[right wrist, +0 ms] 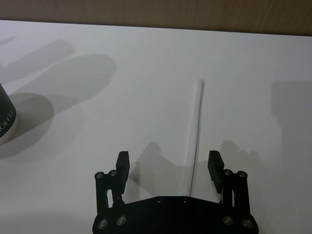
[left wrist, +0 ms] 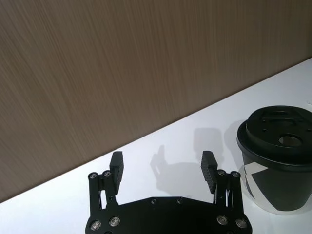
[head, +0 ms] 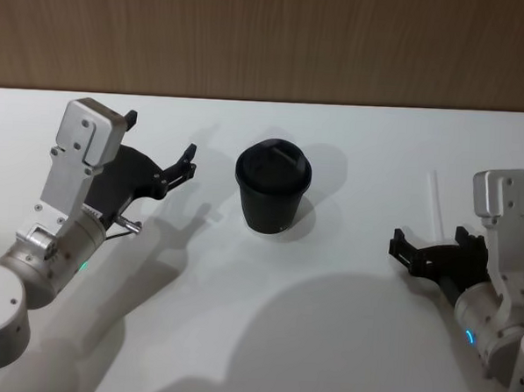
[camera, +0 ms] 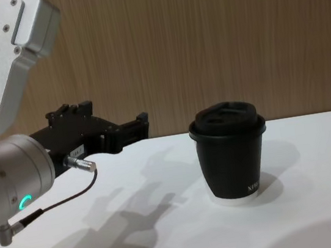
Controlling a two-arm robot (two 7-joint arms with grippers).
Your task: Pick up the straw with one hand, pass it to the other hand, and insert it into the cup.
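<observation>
Now | right claw (right wrist: 168, 160) wide open near straw (right wrist: 196, 126) | left claw (left wrist: 162, 160) open, empty

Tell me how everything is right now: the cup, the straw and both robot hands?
Cup: upright, no straw in it.
Lid: on the cup, its hole empty.
Straw: lying flat, not held.
Left gripper: open, empty, raised to the cup's left.
Right gripper: open, empty, lined up over the straw's near end.
</observation>
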